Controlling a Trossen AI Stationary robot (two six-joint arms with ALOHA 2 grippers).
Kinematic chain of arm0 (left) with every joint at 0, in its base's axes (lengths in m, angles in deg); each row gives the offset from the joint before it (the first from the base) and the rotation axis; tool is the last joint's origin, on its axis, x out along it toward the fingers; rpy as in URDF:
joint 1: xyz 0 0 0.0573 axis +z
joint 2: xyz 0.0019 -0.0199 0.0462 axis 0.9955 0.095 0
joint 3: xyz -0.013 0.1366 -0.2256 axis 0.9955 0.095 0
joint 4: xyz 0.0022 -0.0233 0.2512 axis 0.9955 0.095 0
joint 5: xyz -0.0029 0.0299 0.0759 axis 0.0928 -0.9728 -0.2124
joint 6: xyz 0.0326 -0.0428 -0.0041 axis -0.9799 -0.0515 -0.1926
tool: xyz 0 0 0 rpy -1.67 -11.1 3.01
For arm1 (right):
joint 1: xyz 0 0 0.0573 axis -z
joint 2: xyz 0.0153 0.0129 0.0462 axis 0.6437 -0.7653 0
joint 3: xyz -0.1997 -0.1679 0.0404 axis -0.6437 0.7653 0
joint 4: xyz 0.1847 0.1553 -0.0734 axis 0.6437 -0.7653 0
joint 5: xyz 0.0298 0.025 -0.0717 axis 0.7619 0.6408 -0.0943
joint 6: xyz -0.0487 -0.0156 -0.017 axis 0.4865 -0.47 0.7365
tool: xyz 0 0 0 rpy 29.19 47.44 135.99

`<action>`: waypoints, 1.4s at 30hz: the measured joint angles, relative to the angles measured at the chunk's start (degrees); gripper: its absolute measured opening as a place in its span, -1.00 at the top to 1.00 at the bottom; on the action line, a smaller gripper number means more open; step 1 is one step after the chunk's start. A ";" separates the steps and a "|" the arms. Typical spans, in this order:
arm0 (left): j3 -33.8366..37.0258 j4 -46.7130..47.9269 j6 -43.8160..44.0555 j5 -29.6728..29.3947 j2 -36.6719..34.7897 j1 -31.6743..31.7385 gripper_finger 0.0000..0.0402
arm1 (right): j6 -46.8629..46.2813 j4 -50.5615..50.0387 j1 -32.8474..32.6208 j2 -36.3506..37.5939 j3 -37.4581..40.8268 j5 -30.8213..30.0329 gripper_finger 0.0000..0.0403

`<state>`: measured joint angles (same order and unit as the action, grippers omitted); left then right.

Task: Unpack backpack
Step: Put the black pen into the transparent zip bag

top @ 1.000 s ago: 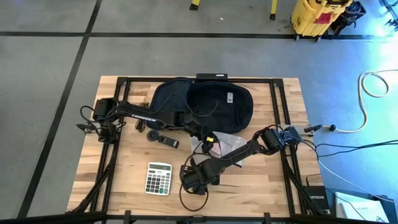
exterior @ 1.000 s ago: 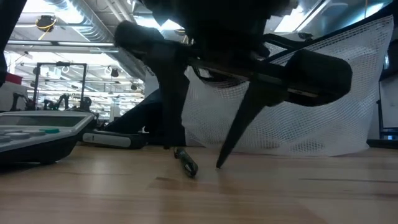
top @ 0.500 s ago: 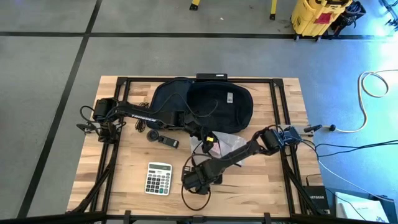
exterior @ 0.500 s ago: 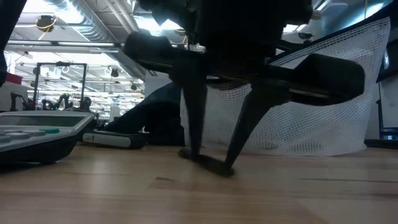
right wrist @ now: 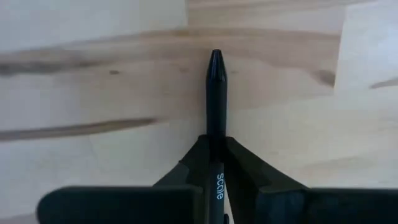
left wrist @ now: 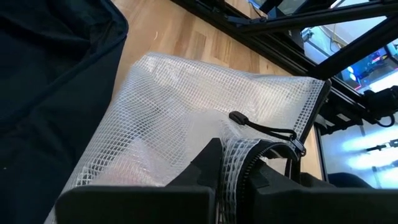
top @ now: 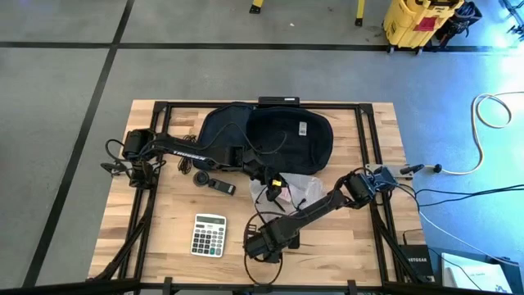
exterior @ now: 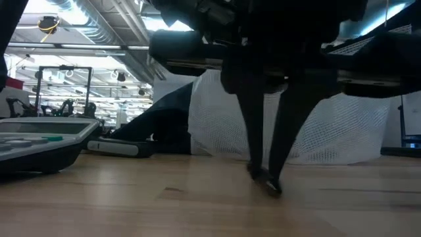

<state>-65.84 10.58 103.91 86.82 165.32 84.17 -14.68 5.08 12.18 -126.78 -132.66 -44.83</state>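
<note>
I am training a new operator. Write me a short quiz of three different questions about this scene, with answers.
1. True or false: the right claw is shut on a black pen.
2. What does the left claw pinch? A) the calculator B) the clear mesh pouch C) the backpack
3. Fill in: in the high view, the calculator lies on the ____ table, nearer the front edge than the backpack.

Key: 1 true. 2 B, the clear mesh pouch, gripped at its zipper edge. 3 wooden.
</note>
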 joint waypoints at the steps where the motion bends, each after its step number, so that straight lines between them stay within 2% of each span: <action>1: 0.00 -0.01 0.00 0.00 0.00 0.00 1.00 | -0.44 -0.09 -0.18 0.00 0.00 0.06 0.92; 6: 0.00 -0.08 0.00 0.00 0.00 0.00 1.00 | -4.19 -1.00 -1.40 -0.09 -1.16 -0.22 0.93; 10: 0.00 0.03 0.00 0.04 0.00 -0.01 1.00 | -8.56 -0.50 -2.61 -0.09 -4.13 3.35 0.93; 14: 0.00 0.03 -0.04 0.06 0.00 -0.02 1.00 | -11.94 -0.59 -3.90 -0.07 -6.30 3.65 0.93; 22: 0.00 0.05 -0.09 0.07 0.00 0.00 1.00 | -20.74 -8.69 -5.59 -0.02 -13.72 5.13 0.93; 28: 0.00 0.07 -0.02 0.13 0.00 -0.02 1.00 | -22.02 -11.14 -6.81 0.20 -18.01 5.11 0.93; 34: 0.00 0.09 -0.02 0.20 0.00 -0.02 1.00 | -22.33 -17.52 -7.59 0.32 -24.22 -0.25 0.93; 42: 0.00 0.18 0.01 0.23 0.00 -0.17 1.00 | -21.55 -16.72 -6.86 4.79 -23.56 -6.06 0.93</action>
<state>-65.84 10.76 103.92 87.05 165.32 83.99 -36.23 -11.64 5.32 -121.99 -156.23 -50.89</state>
